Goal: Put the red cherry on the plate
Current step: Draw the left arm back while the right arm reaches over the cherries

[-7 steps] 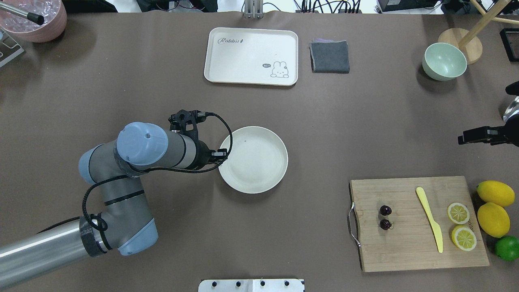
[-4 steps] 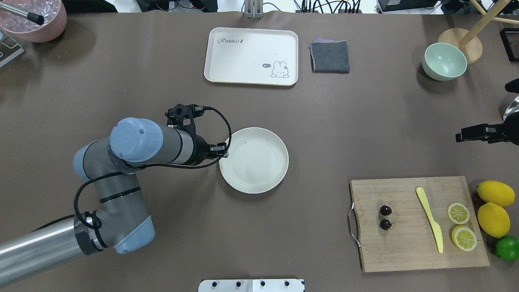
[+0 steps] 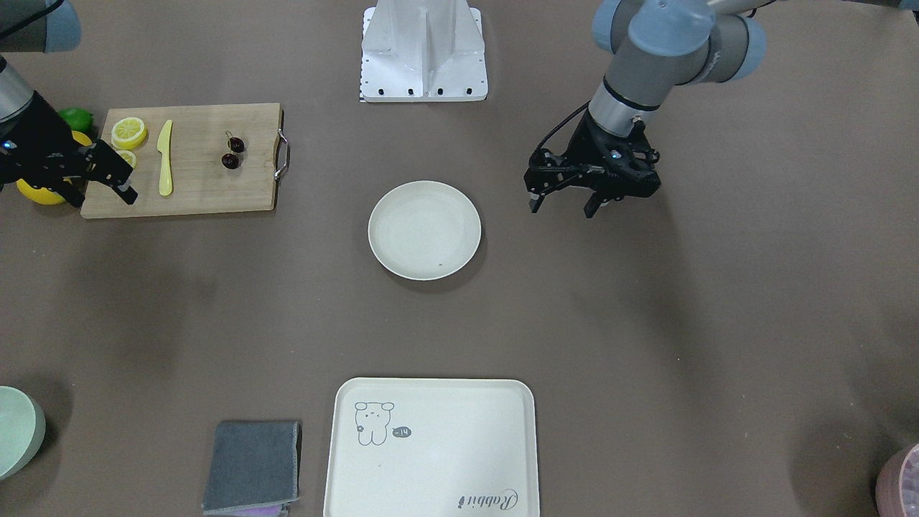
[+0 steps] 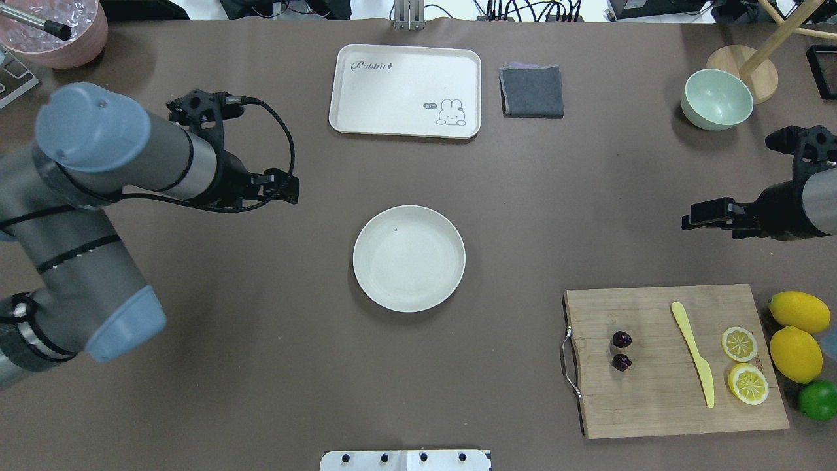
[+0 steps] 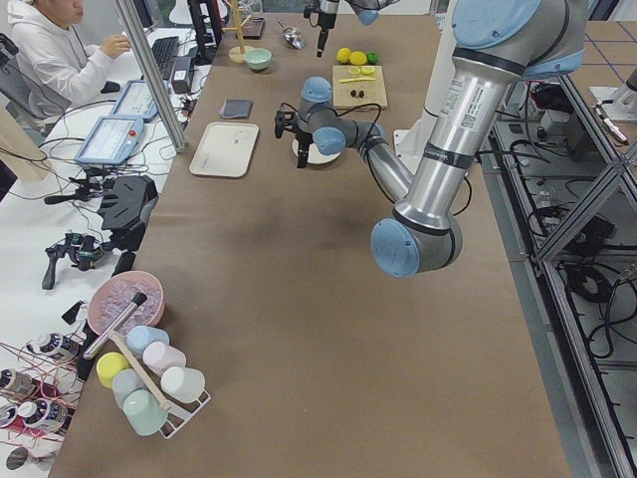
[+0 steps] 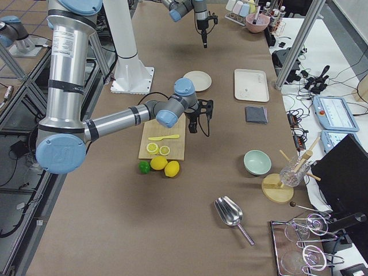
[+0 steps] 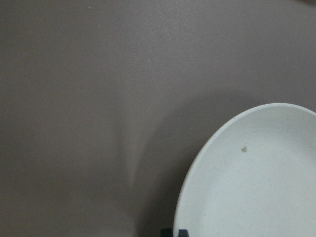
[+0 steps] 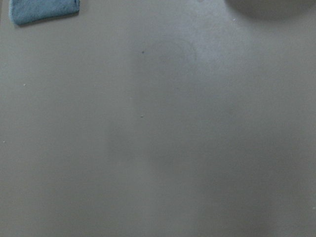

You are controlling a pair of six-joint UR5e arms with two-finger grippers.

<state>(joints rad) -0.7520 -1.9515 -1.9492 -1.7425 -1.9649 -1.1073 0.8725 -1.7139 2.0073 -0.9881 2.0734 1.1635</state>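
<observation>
The red cherry [image 4: 621,350] is a pair of tiny dark fruits lying on the left part of the wooden cutting board [image 4: 654,399], also in the front view as red cherry [image 3: 231,152]. The off-white plate [image 4: 409,258] sits bare at the table's middle; the left wrist view catches the plate [image 7: 256,187] at its lower right. My left gripper [image 3: 563,208] hangs open and holds nothing, beyond the plate's left rim and apart from it. My right gripper [image 3: 100,197] is open and holds nothing, at the board's far right end, well away from the cherry.
On the board lie a yellow knife [image 4: 693,353] and two lemon slices [image 4: 742,363]. Whole lemons [image 4: 798,333] and a lime [image 4: 819,400] sit to its right. A cream tray [image 4: 405,85], grey cloth [image 4: 531,91] and green bowl [image 4: 716,98] line the far side.
My left gripper has drawn back from the plate's left rim, rising toward the far left. The right gripper has come in from the right edge toward the table's middle.
</observation>
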